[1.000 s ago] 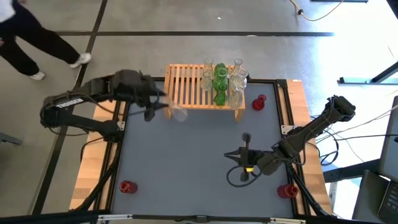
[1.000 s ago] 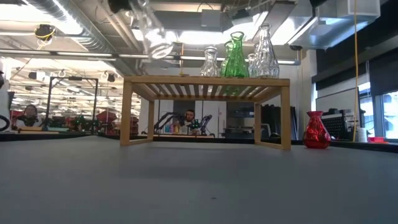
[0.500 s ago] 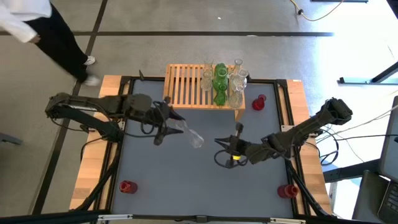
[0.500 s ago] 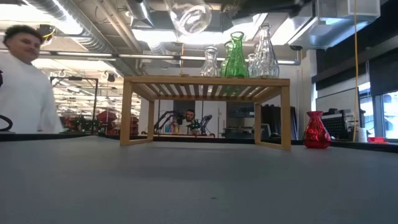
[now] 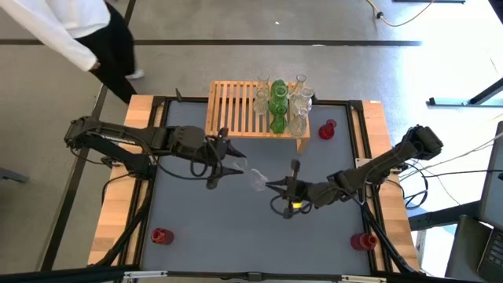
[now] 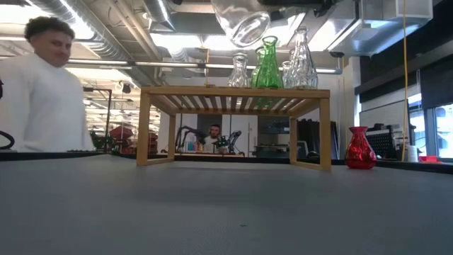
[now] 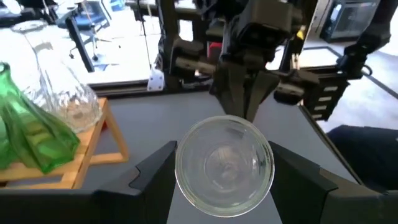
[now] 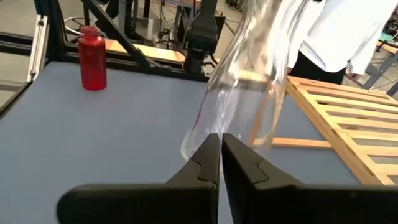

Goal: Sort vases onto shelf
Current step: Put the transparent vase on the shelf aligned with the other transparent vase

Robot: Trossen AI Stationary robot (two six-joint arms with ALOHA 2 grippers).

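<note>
Overhead, two arms meeting over the middle of the grey table (image 5: pixel 196 228): left gripper (image 5: pixel 236 163) with fingers clamped around one clear vase (image 5: pixel 255 179) held tilted in the air, right gripper (image 5: pixel 271 185) with fingers pressed together just beside that vase's far end. On the wooden shelf (image 5: pixel 232 106), a cluster at its right end: two green vases (image 5: pixel 278 102) and about four clear ones (image 5: pixel 299 118), exact count hard to tell. Three red vases on the table: one (image 5: pixel 327 130) just right of the shelf, one (image 5: pixel 160 236) near the front-left corner, one (image 5: pixel 363 240) near the front-right corner.
</note>
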